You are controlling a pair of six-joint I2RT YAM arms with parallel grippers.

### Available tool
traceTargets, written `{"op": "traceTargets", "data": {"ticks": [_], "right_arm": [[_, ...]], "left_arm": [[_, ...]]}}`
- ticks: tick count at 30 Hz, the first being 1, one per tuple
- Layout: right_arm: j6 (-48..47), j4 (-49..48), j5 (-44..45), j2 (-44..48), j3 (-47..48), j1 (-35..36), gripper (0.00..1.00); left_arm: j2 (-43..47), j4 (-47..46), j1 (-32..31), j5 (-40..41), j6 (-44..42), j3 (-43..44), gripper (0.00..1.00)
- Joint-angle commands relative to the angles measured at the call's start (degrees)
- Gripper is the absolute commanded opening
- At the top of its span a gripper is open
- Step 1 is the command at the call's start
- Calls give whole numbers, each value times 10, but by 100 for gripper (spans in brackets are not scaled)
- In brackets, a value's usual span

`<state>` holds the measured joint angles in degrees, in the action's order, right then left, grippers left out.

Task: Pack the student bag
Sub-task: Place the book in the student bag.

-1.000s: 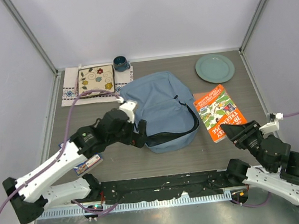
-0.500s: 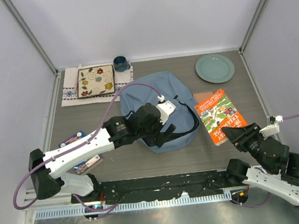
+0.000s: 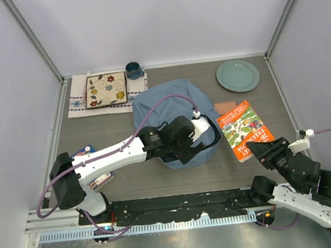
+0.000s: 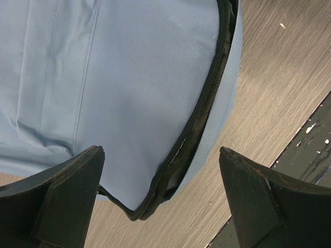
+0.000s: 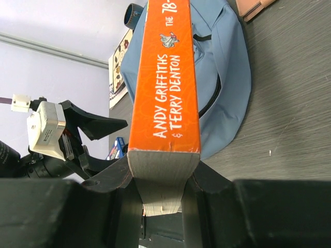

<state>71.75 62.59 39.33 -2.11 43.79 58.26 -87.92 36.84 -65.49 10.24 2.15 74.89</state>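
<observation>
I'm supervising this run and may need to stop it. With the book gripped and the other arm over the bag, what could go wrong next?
1. The right gripper is shut on only the near end of the orange book; lifted, the long book could sag or slip.
2. The zipper under the open left gripper looks open, but the fingers could pinch the student bag's soft fabric.
</observation>
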Motion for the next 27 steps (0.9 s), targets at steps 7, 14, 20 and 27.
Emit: {"op": "traceTargets", "data": {"ticks": [7, 14, 20, 27], "right_arm": [[28, -33, 21, 16, 14, -2, 1], [34, -19, 22, 19, 17, -2, 1], [30, -29, 11, 13, 9, -2, 1], [30, -56, -16, -6, -5, -1, 1]], "left_arm": [[-40, -21, -2, 11, -19, 41, 71], [-43, -10, -2, 21, -16, 43, 20], [-20, -47, -2, 86, 4, 37, 0], [32, -76, 10, 188, 86, 65, 0]]}}
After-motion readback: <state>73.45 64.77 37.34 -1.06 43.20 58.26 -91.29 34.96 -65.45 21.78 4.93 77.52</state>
